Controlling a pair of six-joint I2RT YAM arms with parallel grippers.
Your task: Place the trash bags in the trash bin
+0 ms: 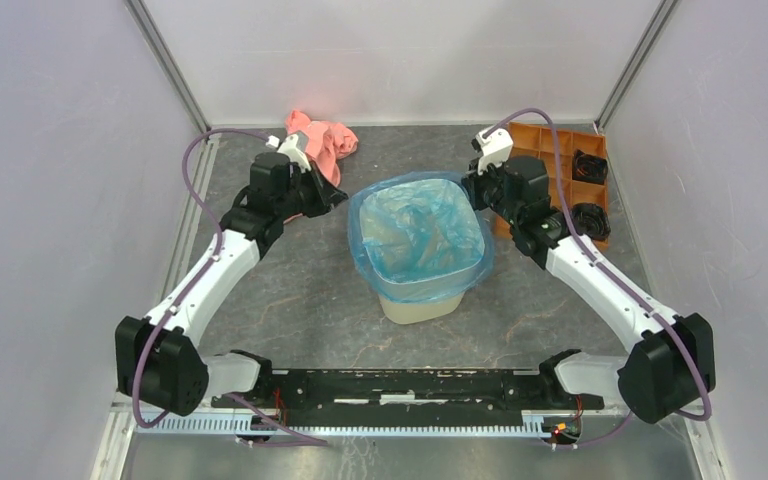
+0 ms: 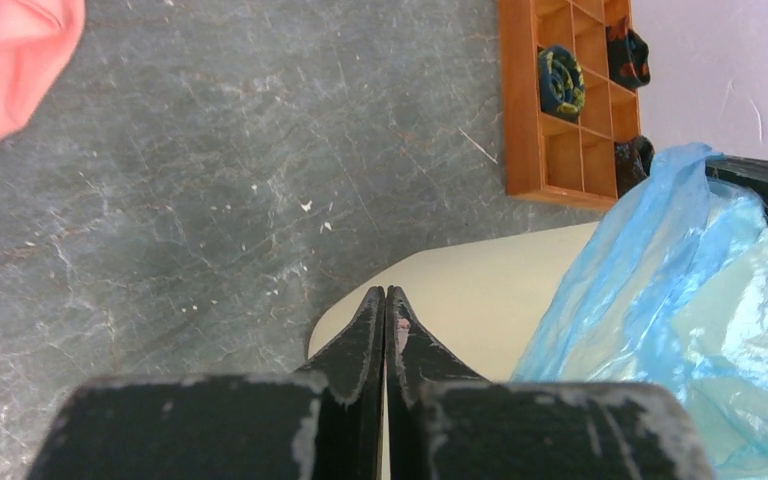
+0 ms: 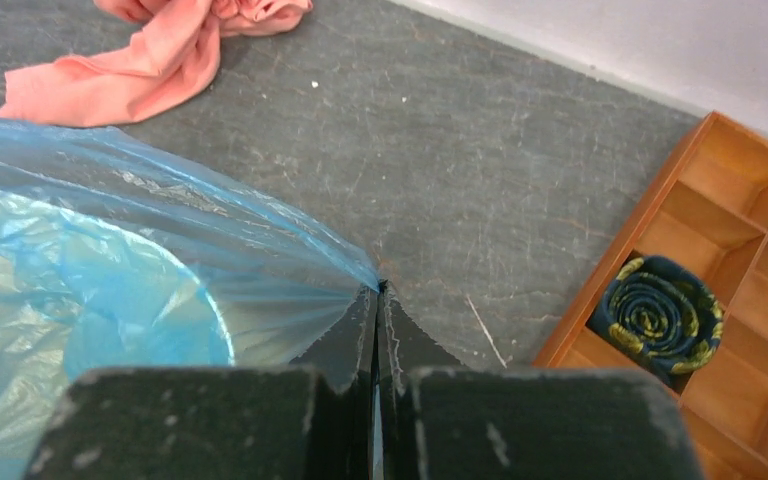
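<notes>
The blue trash bag (image 1: 420, 235) lines the cream trash bin (image 1: 420, 308), and the right gripper (image 3: 380, 295) pinches its edge at the far right corner, while the left gripper (image 2: 385, 295), squeezed shut on nothing, is beside the far left corner, the bag to its right.

Passable: bare table (image 1: 300, 300) before trash bin (image 1: 420, 308). Obstacles: cloth (image 1: 322, 140) rear-left, tray (image 1: 585, 138) right. Bin mouth open, lined by trash bag (image 1: 420, 235).

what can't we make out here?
- Top view: trash bin interior, hidden by the trash bag inside it.
- Right wrist: how much film the shut right tool pinches, hidden by its fingers.
- Left wrist: pink cloth, cut off at the corner.
- Top view: some tray compartments, behind the right arm.
</notes>
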